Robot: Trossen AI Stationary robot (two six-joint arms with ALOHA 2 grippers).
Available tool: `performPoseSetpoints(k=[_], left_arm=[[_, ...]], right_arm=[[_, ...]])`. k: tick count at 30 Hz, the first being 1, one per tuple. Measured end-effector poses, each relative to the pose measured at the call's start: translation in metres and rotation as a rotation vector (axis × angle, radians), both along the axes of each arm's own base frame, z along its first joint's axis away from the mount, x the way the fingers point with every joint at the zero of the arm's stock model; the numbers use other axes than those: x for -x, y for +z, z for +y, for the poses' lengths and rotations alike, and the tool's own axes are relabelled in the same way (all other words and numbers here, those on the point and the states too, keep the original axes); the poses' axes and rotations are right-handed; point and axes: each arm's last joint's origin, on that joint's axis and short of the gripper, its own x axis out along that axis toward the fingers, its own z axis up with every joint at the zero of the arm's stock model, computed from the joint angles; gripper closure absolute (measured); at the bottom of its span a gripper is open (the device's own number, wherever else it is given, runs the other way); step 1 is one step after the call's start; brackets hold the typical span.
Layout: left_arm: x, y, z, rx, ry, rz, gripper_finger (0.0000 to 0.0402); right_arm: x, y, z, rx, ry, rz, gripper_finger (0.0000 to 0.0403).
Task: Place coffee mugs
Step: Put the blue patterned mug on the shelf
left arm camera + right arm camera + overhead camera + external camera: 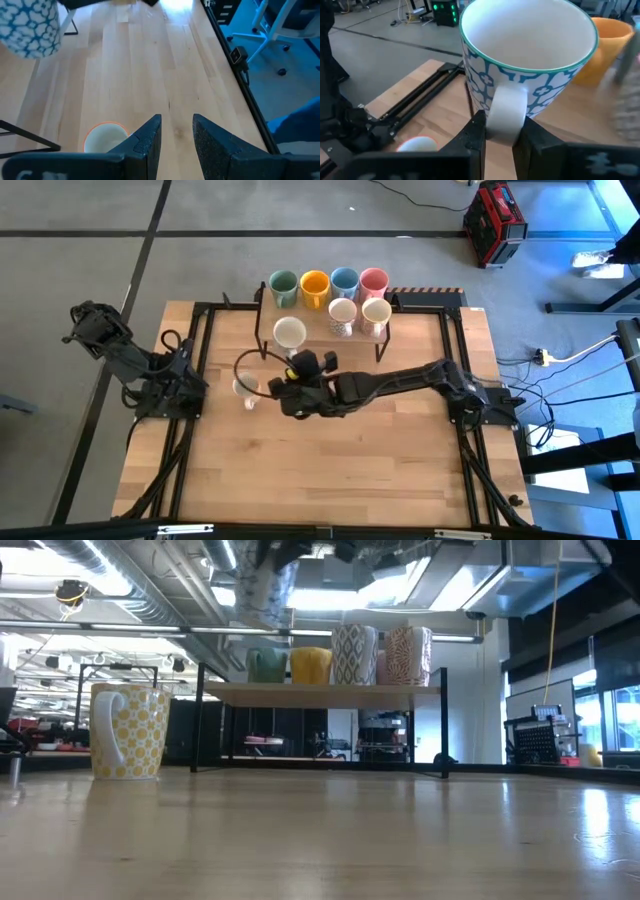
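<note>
My right gripper [502, 127] is shut on a cream-white mug with a blue-green pattern [290, 332], held high above the table in front of the rack's left end; the low view shows it at the top edge [265, 590]. A yellow-dotted mug [128, 730] stands on its base on the table, left of centre [245, 390]. On the rack's shelf [320, 690] stand green [283, 286], orange [314, 286], blue [345, 282] and pink [374, 282] mugs, with two patterned cream ones [343, 315] in front. My left gripper [176, 135] hangs open over the table's left part, just beside the dotted mug. My right gripper pinches the patterned mug's white handle [505, 107] between its two fingers. The fingers come from the table's near side, slanting a little downward. The mug is lifted clear of table and rack, roughly upright with its mouth up, its body beyond the fingertips.
The black-framed rack [262, 320] stands at the table's far middle. Black rails [455, 380] run along the table's left and right sides. The wooden top [330, 470] in the near half is bare. A red case [495, 220] sits on the floor beyond.
</note>
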Motion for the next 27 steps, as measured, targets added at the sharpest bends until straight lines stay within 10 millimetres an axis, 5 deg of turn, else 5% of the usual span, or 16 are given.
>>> performPoseSetpoints(k=[6, 27], left_arm=[[0.000, 0.000, 0.000, -0.001, 0.000, 0.000, 0.0296], [-0.001, 0.000, 0.002, -0.035, 0.052, -0.029, 0.0296]], right_arm=[[-0.019, -0.006, -0.005, -0.011, -0.070, -0.033, 0.0359], [-0.009, -0.026, -0.085, -0.100, -0.237, 0.131, 0.0359]])
